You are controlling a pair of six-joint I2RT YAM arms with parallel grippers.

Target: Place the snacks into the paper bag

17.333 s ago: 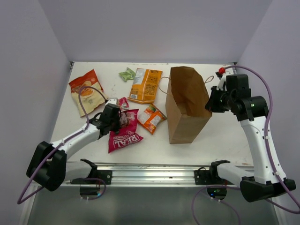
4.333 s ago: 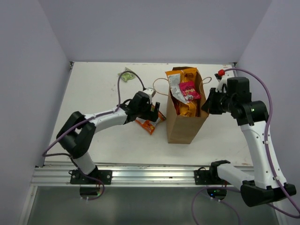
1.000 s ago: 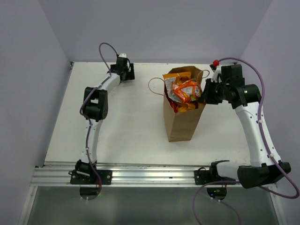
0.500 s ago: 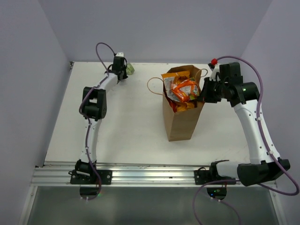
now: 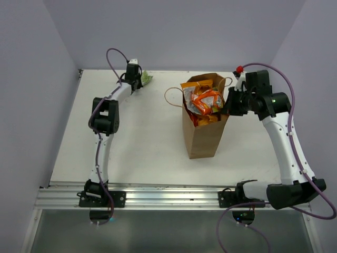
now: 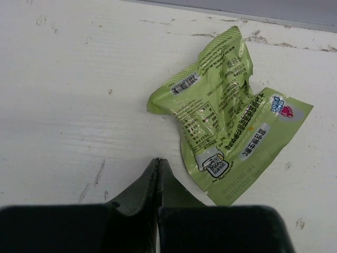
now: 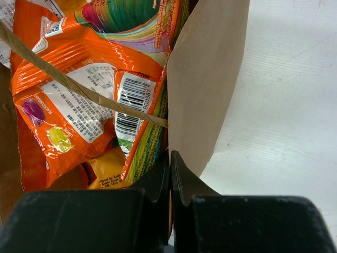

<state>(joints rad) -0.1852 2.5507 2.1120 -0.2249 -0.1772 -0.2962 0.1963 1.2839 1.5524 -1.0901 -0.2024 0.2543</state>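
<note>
Looking down on the white worktop (image 5: 131, 147). Seeing the paper bag (image 5: 204, 138) standing upright just right of centre, bulging above its rim with the snacks (image 5: 206, 100) (orange packets mostly, one barcode showing). Pinching the bag's right-hand wall at the rim with the right gripper (image 7: 170, 158), jaws pressing flat together on the paper. Resting the left gripper (image 6: 158, 164) near the far edge, towards the far-left corner, jaws pressing fully together and gripping nothing. Lying crumpled just beside those fingertips, outside the bag: the small green packet (image 6: 227, 118).
</note>
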